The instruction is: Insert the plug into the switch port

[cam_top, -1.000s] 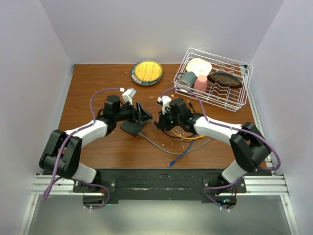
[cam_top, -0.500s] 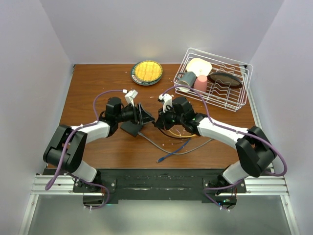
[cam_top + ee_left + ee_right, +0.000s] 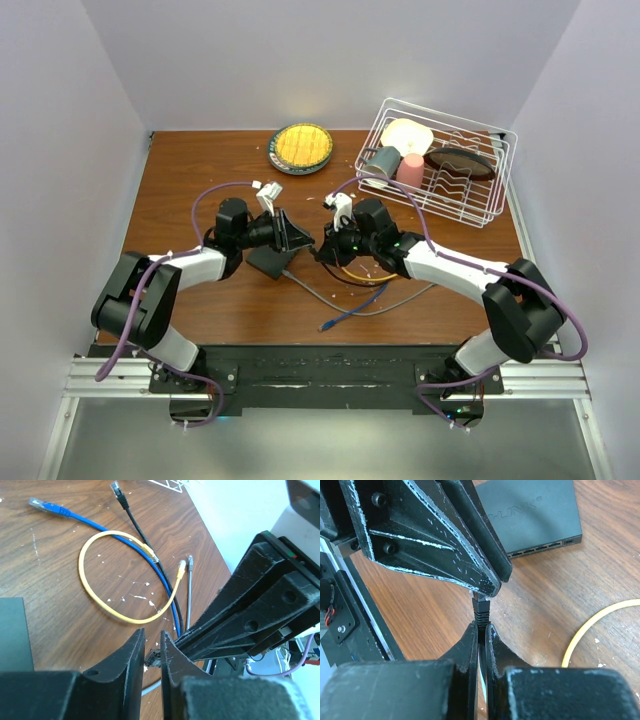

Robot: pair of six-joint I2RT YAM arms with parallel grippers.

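Observation:
The black switch box (image 3: pixel 266 263) lies flat on the wooden table, and its row of switch ports (image 3: pixel 540 547) faces the right wrist camera. My right gripper (image 3: pixel 481 626) is shut on the black cable just behind the plug (image 3: pixel 481 611), holding it above the table. My left gripper (image 3: pixel 152 633) meets it head-on, and its narrow jaws are still slightly open around the plug (image 3: pixel 153 656) at its tip. The two grippers join at the table's middle (image 3: pixel 312 243), just right of the box. The plug's clip end is hidden under a left finger (image 3: pixel 470 575).
Loose yellow (image 3: pixel 100 600), blue (image 3: pixel 90 522), black (image 3: pixel 132 520) and grey (image 3: pixel 189 595) cables lie on the table right of the box. Another grey cable (image 3: pixel 320 297) runs from the box. A round yellow-centred plate (image 3: pixel 300 147) and a wire dish rack (image 3: pixel 440 160) stand at the back.
My left jaws have narrowed from wide open around the plug. Earlier, the right gripper moved slightly left with the plug, and the blue cable's end slid left.

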